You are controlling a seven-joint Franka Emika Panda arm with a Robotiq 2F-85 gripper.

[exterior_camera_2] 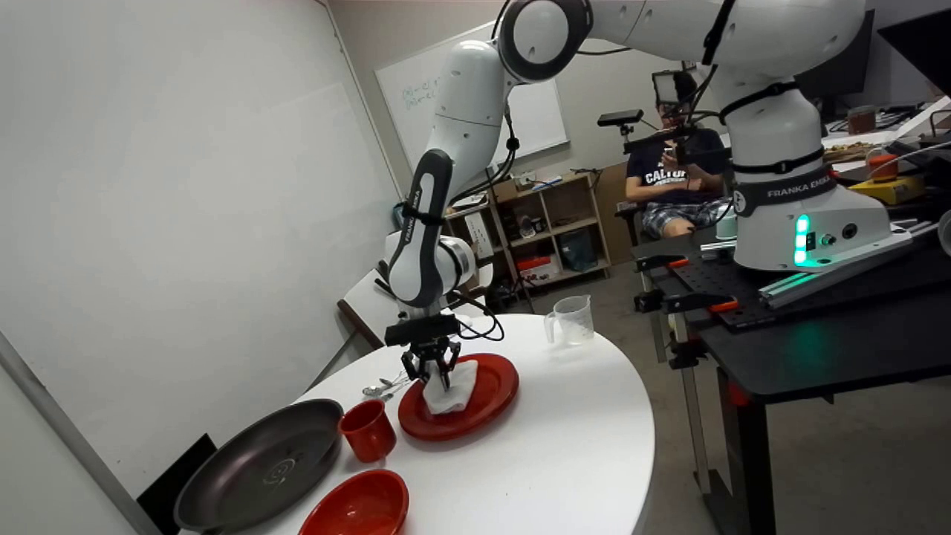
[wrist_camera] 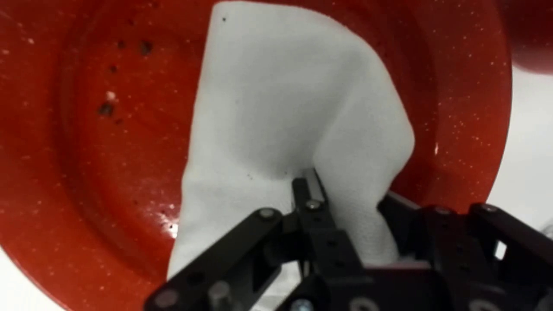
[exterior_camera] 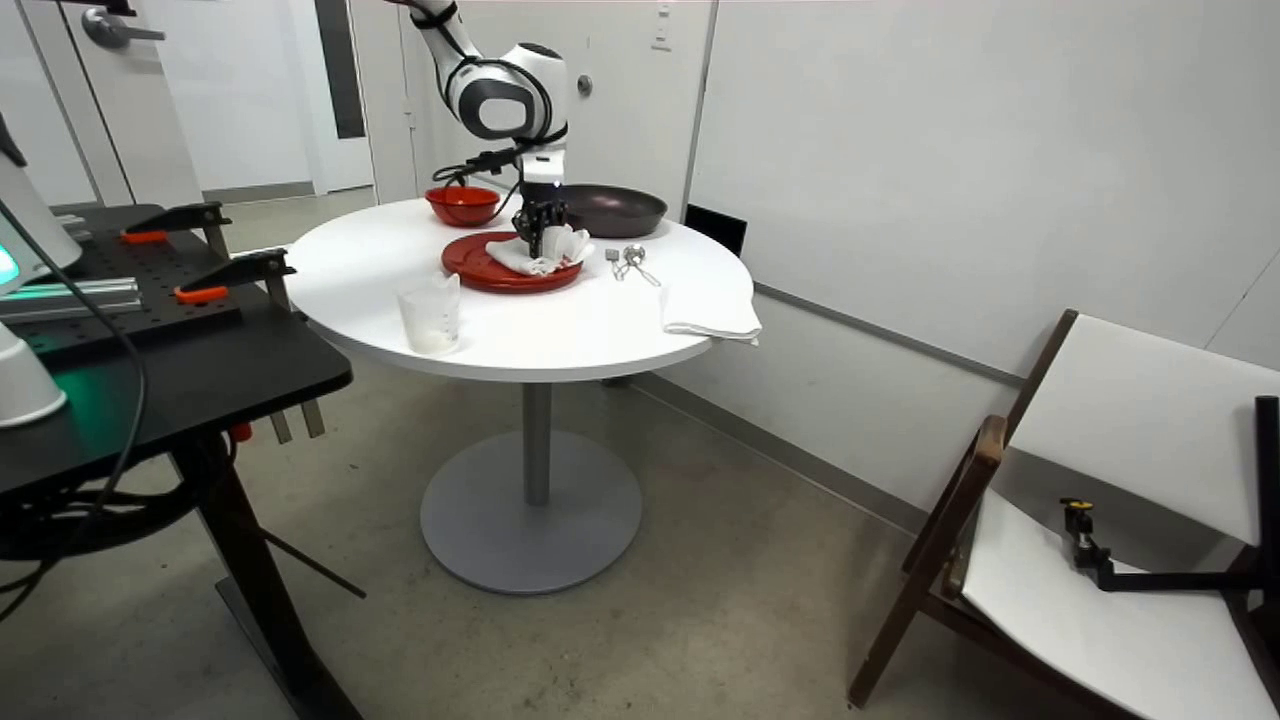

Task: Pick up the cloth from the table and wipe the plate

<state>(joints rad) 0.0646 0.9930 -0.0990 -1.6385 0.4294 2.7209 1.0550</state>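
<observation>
Wrist view: the gripper (wrist_camera: 349, 188) is holding a raised fold of the cloth (wrist_camera: 268, 112). Its fingers (wrist_camera: 315, 218) are standing apart by the thickness of that fold and appear to be clamping on it; how firmly they are pressing cannot be told. The cloth is lying on the plate (wrist_camera: 129, 142), and the plate is resting on the table (exterior_camera_2: 565, 438). Wiping is probably the step in hand.

Fault: missed residue. Dark specks (wrist_camera: 106, 109) are lying on bare plate beyond the cloth's long edge. Strokes confined to the covered side would be leaving them in place; a careless outward stroke could be pushing them onto the table.

Fault: lost grip. Only a fold is sitting between the fingers; the remainder is spreading loose. Drag against the surface could be drawing the fold out or bunching the cloth beneath the gripper.

Fault: displaced plate. The fingers are hanging low, and too much downward force could be setting the plate sliding. In an exterior view, a red mug (exterior_camera_2: 373, 438) is standing just beside the rim and could be taking the knock; whether the two are touching cannot be told.
</observation>
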